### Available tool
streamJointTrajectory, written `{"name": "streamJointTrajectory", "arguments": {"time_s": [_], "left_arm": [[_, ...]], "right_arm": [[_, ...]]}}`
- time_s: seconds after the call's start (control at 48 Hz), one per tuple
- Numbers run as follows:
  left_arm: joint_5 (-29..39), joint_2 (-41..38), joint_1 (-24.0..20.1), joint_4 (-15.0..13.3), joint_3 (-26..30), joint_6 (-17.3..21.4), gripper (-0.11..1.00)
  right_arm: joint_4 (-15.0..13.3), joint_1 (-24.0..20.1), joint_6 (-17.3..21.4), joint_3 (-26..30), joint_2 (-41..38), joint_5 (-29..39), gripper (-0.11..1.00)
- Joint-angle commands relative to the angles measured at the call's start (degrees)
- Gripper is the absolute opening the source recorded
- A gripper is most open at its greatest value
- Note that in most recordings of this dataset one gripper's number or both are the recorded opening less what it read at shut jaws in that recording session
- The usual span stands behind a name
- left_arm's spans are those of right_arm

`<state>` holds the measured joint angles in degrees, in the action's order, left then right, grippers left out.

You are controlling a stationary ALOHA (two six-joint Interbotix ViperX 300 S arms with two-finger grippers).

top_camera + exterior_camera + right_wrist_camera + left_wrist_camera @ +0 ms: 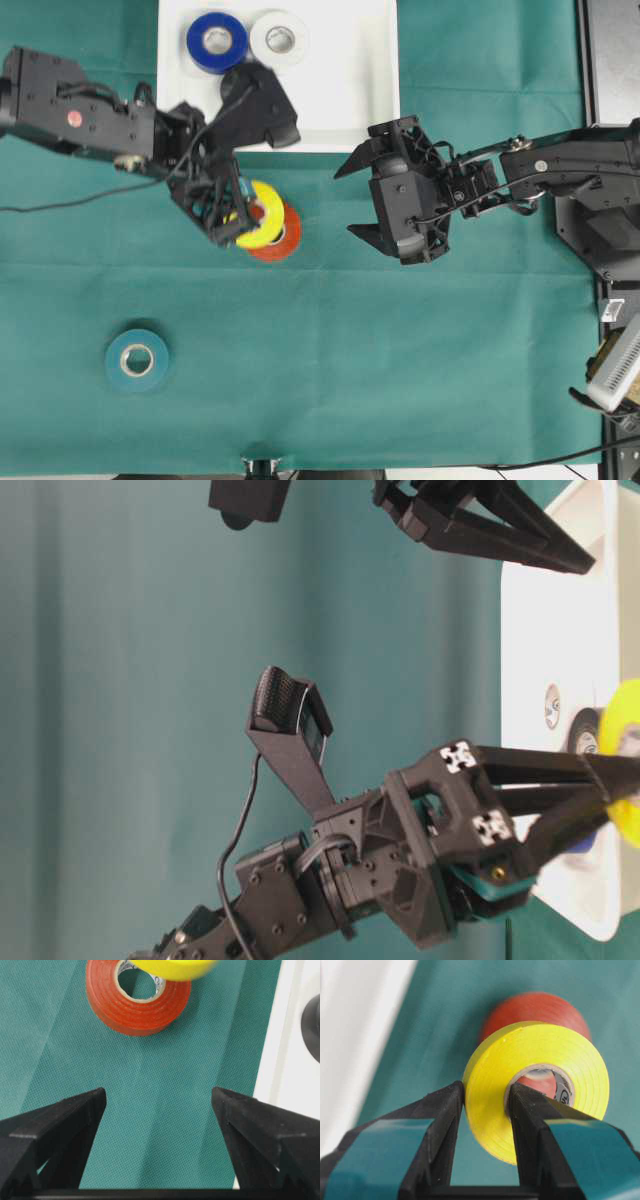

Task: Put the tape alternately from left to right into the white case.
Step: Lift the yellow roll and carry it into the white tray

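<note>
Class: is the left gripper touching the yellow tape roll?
Touching. The left wrist view shows the left gripper clamping the yellow tape roll, one finger outside the ring, the other inside its core.

Robot lab (green-clothed table (400, 350))

Left gripper closed on a roll, right gripper wide open and holding nothing.

My left arm comes in from the left edge of the overhead view, and its left gripper (240, 215) points toward the middle. In the left wrist view I see one finger (437, 1125) on the outer face of the yellow roll (535, 1080) and the other finger inside its core, so the wall of the roll is pinched between them. My right arm reaches in from the right side. The right gripper (358, 200) points to the left, its two jaws spread far apart.
</note>
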<state>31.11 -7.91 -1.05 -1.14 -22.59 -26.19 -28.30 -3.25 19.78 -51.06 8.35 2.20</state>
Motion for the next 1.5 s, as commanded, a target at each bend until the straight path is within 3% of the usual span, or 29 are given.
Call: {"name": "streamJointTrajectory", "arguments": {"time_s": [0.0,0.292,0.792,1.188,1.48], "left_arm": [[-0.35,2.29,-2.02,0.09,0.88,0.88,0.27],[-0.18,2.90,-6.59,0.09,0.26,4.83,0.27],[-0.18,4.13,-13.45,0.09,-1.14,8.17,0.27],[-0.53,4.04,-17.93,0.09,-3.69,8.53,0.27],[-2.29,4.13,-18.72,0.09,-4.83,8.53,0.27]], "right_arm": [[0.09,-0.09,0.09,0.53,0.44,-0.44,0.80],[0.09,-0.18,0.09,0.53,0.44,-1.23,0.80],[0.09,-0.18,0.09,0.53,0.44,-1.41,0.80],[0.09,-0.09,0.09,0.53,0.44,-1.41,0.80],[0.09,-0.09,0.09,0.53,0.53,-1.41,0.80]]}}
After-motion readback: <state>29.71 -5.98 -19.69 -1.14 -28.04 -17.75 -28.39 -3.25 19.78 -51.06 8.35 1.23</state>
